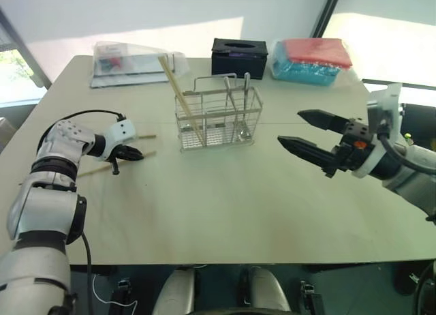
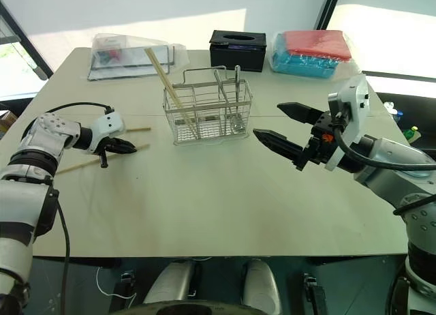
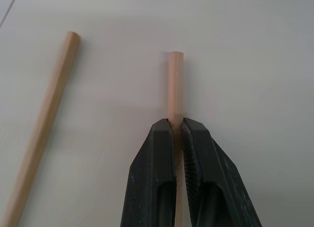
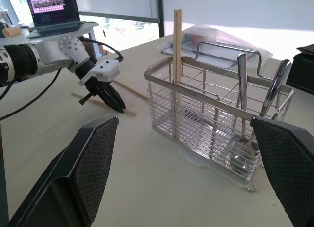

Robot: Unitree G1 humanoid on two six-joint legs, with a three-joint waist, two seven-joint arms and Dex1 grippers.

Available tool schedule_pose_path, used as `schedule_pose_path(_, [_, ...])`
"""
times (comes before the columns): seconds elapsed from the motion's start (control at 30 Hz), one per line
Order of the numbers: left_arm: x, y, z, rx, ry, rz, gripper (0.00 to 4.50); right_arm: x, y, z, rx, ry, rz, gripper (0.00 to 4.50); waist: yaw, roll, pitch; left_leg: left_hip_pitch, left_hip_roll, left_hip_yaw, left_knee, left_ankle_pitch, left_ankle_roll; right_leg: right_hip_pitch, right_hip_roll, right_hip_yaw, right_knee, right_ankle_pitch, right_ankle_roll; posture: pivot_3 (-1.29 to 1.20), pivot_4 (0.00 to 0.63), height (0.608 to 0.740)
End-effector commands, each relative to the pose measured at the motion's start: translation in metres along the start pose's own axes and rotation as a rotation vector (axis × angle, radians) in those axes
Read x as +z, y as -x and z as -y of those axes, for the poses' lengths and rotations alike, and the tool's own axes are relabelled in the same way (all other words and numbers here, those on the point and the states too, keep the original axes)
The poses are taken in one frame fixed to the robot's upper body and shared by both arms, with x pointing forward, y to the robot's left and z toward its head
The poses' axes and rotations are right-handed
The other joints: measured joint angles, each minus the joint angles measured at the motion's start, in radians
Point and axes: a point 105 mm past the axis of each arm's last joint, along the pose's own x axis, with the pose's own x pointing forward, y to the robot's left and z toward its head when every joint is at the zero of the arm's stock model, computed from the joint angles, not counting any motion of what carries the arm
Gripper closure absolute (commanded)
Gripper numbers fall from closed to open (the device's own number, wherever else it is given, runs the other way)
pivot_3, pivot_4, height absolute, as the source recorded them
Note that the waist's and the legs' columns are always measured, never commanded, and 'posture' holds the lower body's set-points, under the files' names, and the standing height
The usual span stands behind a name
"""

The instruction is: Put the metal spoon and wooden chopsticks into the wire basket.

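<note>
A: Lighting condition?
B: Bright daylight. Sunlit patches fall on the wall and blinds beyond the table (image 1: 225,213); a window glows at the far left edge.

A: Shadows and glare?
B: Shadows are soft and short. The wire basket (image 1: 218,117) carries small glints.

A: Focus?
B: Head views are sharp, with slight edge bowing. The left wrist view is soft and pale.
</note>
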Motion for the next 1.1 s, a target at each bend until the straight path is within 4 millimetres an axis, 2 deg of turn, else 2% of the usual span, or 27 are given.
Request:
schedule_pose_path(0.03, [0.053, 0.033, -0.012, -0.015, -0.069, 0.189, 4.45, 0.005, 0.002, -0.002, 0.002, 0.045, 0.024, 0.00, 0.001, -0.003, 0.001, -0.001, 0.000, 0.000, 0.000, 0.000, 0.000, -0.001, 0.000, 0.000, 0.000, 0.000, 0.000, 0.00, 0.150, 0.667])
schedule_pose_path(0.13, [0.083, 0.053, -0.009, -0.058, -0.097, 0.305, 4.45, 0.003, 0.002, -0.004, 0.019, 0.045, 0.014, 0.00, -0.001, -0.003, 0.002, -0.005, 0.000, -0.001, 0.001, 0.000, 0.000, -0.003, 0.001, -0.001, -0.001, 0.000, 0.000, 0.00, 0.150, 0.667])
schedule_pose_path(0.23, [0.128, 0.094, -0.003, -0.041, -0.114, 0.503, 4.45, -0.002, 0.004, -0.011, 0.075, 0.046, -0.019, 0.00, -0.004, -0.003, 0.002, -0.006, 0.000, -0.001, 0.001, 0.000, 0.000, -0.003, 0.001, -0.001, -0.001, 0.000, 0.000, 0.00, 0.150, 0.667])
schedule_pose_path(0.37, [0.162, 0.130, -0.003, 0.047, -0.053, 0.704, 4.45, -0.006, 0.005, -0.020, 0.146, 0.048, -0.048, 0.00, -0.009, -0.001, 0.003, -0.004, 0.000, -0.001, 0.001, 0.000, 0.001, -0.002, 0.001, 0.000, -0.002, 0.000, 0.000, 0.00, 0.150, 0.667])
schedule_pose_path(0.47, [0.184, 0.150, -0.012, 0.128, 0.009, 0.843, 4.45, -0.006, 0.004, -0.023, 0.167, 0.052, -0.050, 0.00, -0.006, -0.001, 0.003, 0.001, 0.001, -0.001, 0.000, -0.001, 0.001, 0.002, 0.002, -0.001, -0.001, 0.000, 0.000, 0.00, 0.150, 0.667])
schedule_pose_path(0.63, [0.229, 0.185, -0.039, 0.312, 0.119, 1.137, 4.45, -0.004, 0.001, -0.021, 0.176, 0.059, -0.043, 0.00, 0.001, -0.004, 0.004, 0.002, 0.002, -0.002, 0.002, 0.000, 0.001, 0.003, 0.003, -0.001, -0.001, 0.000, 0.000, 0.00, 0.150, 0.667])
schedule_pose_path(0.73, [0.247, 0.190, -0.048, 0.384, 0.156, 1.244, 4.45, -0.005, -0.001, -0.022, 0.184, 0.062, -0.041, 0.00, 0.000, -0.004, 0.003, 0.002, 0.001, -0.002, 0.002, 0.000, 0.001, 0.004, 0.002, 0.000, -0.002, 0.000, 0.001, 0.00, 0.150, 0.667])
schedule_pose_path(0.83, [0.261, 0.185, -0.054, 0.417, 0.205, 1.315, 4.45, -0.005, -0.003, -0.024, 0.194, 0.061, -0.035, 0.00, -0.001, -0.004, 0.003, 0.002, 0.000, -0.001, 0.001, 0.000, 0.001, 0.004, 0.002, 0.000, -0.002, 0.000, 0.001, 0.00, 0.150, 0.667])
schedule_pose_path(0.97, [0.275, 0.164, -0.053, 0.401, 0.245, 1.364, 4.45, -0.008, -0.005, -0.026, 0.198, 0.059, -0.034, 0.00, 0.000, -0.004, 0.004, 0.002, 0.000, -0.001, 0.001, 0.000, 0.000, 0.004, 0.002, 0.000, -0.002, 0.000, 0.001, 0.00, 0.150, 0.667])
schedule_pose_path(1.1, [0.275, 0.140, -0.052, 0.385, 0.279, 1.368, 4.45, -0.008, -0.007, -0.028, 0.196, 0.053, -0.028, 0.00, -0.001, -0.004, 0.004, 0.002, 0.000, 0.000, 0.002, 0.000, 0.000, 0.004, 0.001, 0.000, -0.002, 0.001, 0.002, 0.00, 0.150, 0.667])
